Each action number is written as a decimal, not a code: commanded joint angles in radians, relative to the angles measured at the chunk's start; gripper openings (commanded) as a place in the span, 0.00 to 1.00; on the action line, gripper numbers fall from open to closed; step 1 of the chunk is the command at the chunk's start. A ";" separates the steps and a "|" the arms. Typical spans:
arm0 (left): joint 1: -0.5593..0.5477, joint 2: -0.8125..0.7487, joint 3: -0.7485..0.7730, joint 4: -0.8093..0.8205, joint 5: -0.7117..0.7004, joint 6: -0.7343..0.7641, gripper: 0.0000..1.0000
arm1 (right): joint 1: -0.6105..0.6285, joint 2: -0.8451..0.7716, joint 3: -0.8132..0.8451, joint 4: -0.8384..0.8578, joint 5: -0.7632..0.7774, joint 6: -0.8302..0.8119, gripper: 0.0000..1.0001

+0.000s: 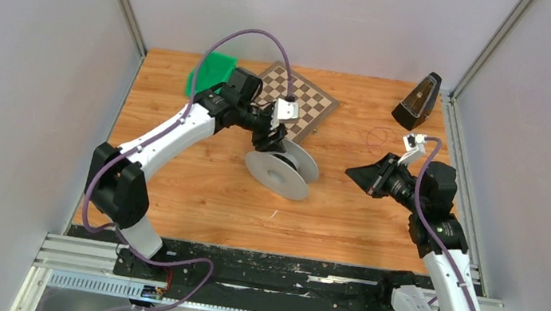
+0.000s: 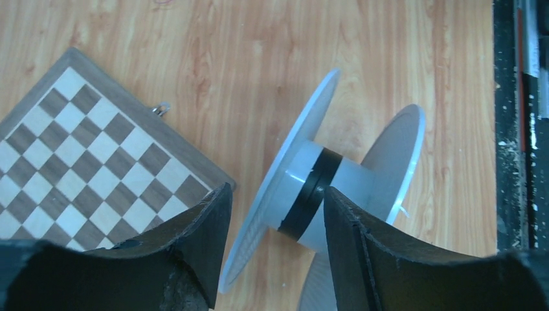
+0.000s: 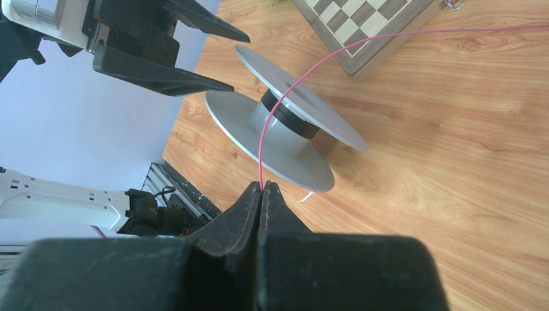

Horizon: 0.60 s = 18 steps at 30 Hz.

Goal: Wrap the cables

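Right wrist view: our right claw (image 3: pixel 262 188) pinches the pink cable (image 3: pixel 261 165) near the spool (image 3: pixel 278 155). Our left claw (image 2: pixel 277 193) hangs open over it.

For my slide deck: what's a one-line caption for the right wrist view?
Right pincer shut on a thin pink cable arcing past the grey spool, left pincer open beside it.

The top view looks down from above and behind both bases. The left wrist view sits close above the spool (image 2: pixel 362 184), between the fingers of the left gripper (image 2: pixel 277 193). The right wrist view faces the same spool ahead of the right gripper (image 3: pixel 262 186).
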<state>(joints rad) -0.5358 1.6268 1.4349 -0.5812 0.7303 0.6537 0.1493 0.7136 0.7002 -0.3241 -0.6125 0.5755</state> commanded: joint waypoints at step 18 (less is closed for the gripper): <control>-0.091 -0.283 -0.314 0.165 -0.212 -0.254 0.21 | 0.019 0.038 0.032 0.029 0.024 0.110 0.00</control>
<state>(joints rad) -0.5835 1.4387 1.1915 -0.5034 0.6331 0.5335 0.1497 0.7425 0.7002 -0.3244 -0.6106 0.6365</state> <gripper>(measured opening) 0.185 0.003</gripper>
